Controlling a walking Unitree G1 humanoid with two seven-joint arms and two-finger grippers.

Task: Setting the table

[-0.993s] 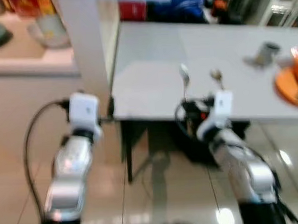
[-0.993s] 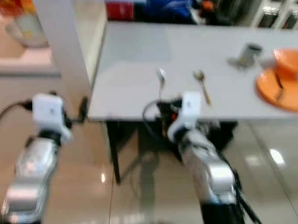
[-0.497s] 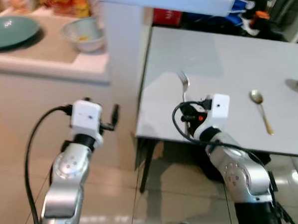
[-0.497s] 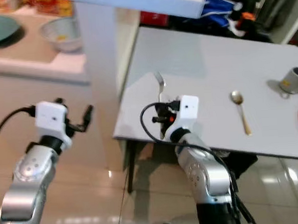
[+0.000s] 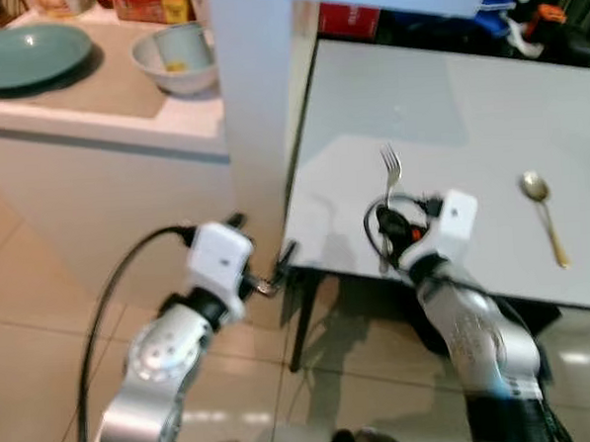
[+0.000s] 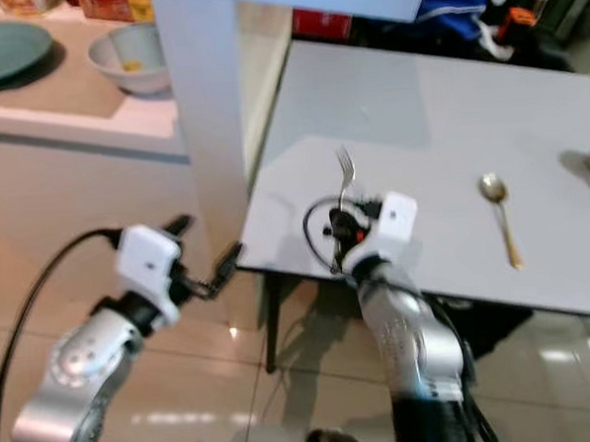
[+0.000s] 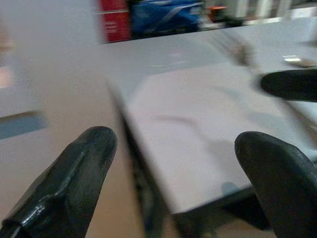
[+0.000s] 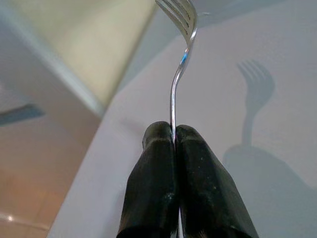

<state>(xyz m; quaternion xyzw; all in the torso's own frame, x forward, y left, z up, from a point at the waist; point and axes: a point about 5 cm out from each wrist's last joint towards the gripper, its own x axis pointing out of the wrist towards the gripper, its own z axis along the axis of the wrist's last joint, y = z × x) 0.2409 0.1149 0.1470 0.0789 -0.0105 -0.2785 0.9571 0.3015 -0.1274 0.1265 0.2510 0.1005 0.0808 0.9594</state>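
The head camera has swung left since the earlier frames, bringing the counter's bowl (image 5: 175, 59) and green plate (image 5: 27, 55) into view, and the left gripper (image 7: 173, 173) has come closer to the table (image 5: 487, 102) edge. The right gripper (image 8: 177, 144) hangs over the table's near edge, fingers pressed together on the fork (image 5: 388, 172) handle, tines pointing away, probably so it can be laid flat. The spoon (image 5: 544, 213) lies well apart to the right; the left fingers (image 7: 74, 173) are spread, holding nothing.
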